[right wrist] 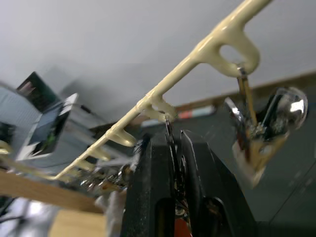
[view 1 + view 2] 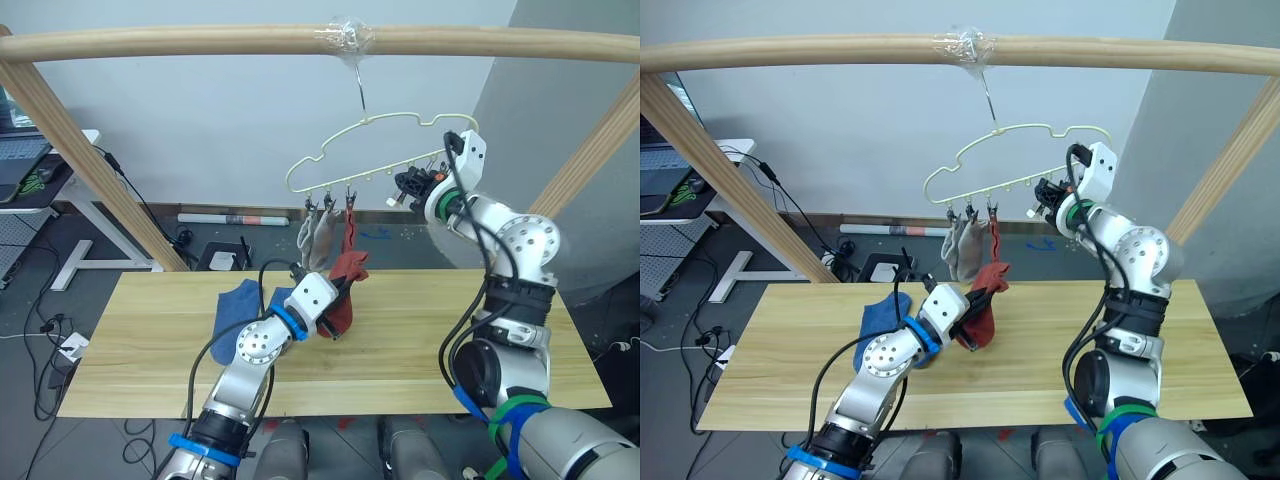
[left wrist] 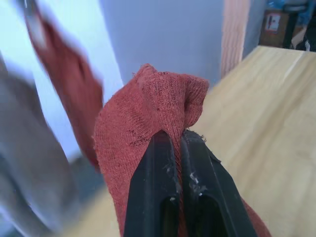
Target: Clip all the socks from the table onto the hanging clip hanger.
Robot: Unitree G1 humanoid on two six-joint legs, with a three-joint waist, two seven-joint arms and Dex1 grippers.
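Your left gripper point(image 2: 338, 290) is pinched tight on a soft, floppy red sock point(image 3: 148, 113) above the table point(image 2: 420, 330), so keep holding its top edge, while your right gripper point(image 2: 412, 185) squeezes a clip point(image 1: 170, 129) on the hanger point(image 2: 380, 135).

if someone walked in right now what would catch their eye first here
Probably the pale-yellow clip hanger hanging from the wooden pole, with two grey socks and a rust-red sock already clipped at its left end. Next, the left gripper, shut on a second rust-red sock and holding it above the table. The right gripper pinches a metal clip under the hanger's bar, and a blue sock lies on the table.
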